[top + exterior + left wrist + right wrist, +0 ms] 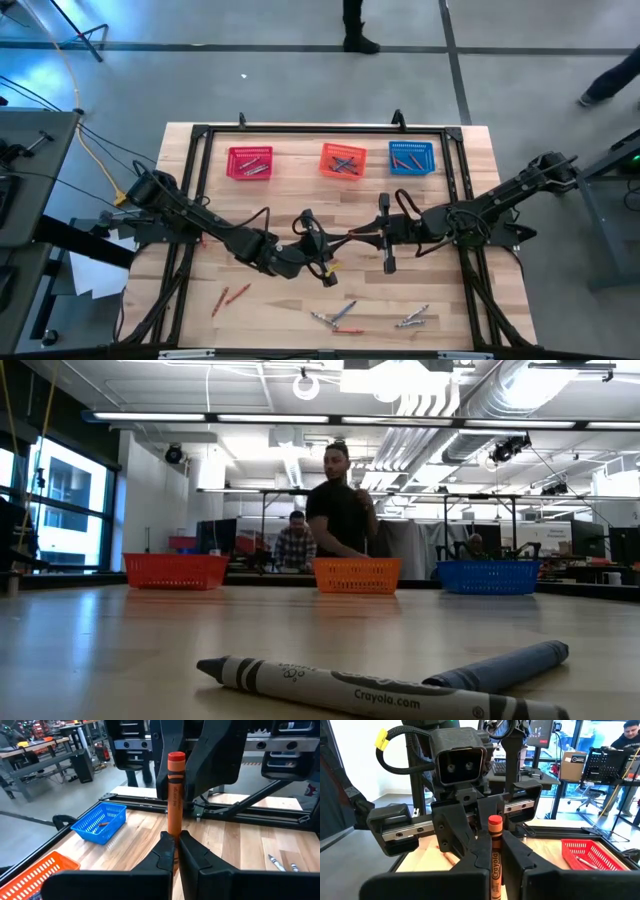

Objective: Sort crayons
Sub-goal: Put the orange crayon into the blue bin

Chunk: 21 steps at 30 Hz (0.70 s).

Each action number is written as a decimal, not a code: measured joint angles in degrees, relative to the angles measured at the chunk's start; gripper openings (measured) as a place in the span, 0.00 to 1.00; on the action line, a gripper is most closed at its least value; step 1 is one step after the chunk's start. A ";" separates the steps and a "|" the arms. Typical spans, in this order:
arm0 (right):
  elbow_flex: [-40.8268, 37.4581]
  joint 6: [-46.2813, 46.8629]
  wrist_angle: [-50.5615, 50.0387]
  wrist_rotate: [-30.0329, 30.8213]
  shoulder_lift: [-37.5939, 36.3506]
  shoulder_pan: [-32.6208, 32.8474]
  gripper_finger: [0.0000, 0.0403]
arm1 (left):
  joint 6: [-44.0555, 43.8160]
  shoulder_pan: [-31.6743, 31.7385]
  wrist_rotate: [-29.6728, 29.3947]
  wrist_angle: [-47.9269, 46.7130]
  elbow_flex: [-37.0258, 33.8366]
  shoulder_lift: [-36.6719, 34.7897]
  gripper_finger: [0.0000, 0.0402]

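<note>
Your left gripper and right gripper are both clamped on one orange crayon. You'll see them meet mid-table.

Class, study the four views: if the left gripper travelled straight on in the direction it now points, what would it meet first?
Most likely the right gripper. The left gripper, shut on an orange crayon, faces it head-on, with the crayon between them.

overhead, table-level, two facing wrist views
</note>
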 joint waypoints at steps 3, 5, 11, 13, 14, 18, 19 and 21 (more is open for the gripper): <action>0.00 0.04 -0.02 -0.02 0.00 0.00 0.01 | -0.17 0.00 0.00 0.15 0.01 0.00 0.01; 0.00 0.23 0.05 -0.05 0.00 0.00 0.01 | -1.23 0.02 0.19 0.72 0.00 0.00 0.03; 0.00 0.31 -0.13 -0.71 0.00 0.07 0.01 | -1.64 0.10 3.53 2.28 -0.05 0.00 0.11; 0.00 0.31 -0.45 -0.66 0.00 0.07 0.00 | -1.62 0.11 3.71 2.69 -0.05 0.00 0.14; 0.00 0.31 -0.51 -0.53 0.00 0.07 0.00 | -1.64 0.07 3.92 2.63 -0.05 0.00 0.16; 0.00 0.29 -3.38 2.65 -1.26 0.04 0.00 | -1.64 -0.20 3.91 2.60 -0.05 0.00 0.21; 0.00 0.30 -4.89 3.57 -2.12 -0.10 0.00 | -1.64 -0.20 3.75 2.59 -0.05 0.00 0.22; 0.00 0.24 -9.44 7.29 -4.42 -0.67 0.00 | -1.73 -0.39 4.19 2.56 -0.05 0.00 0.24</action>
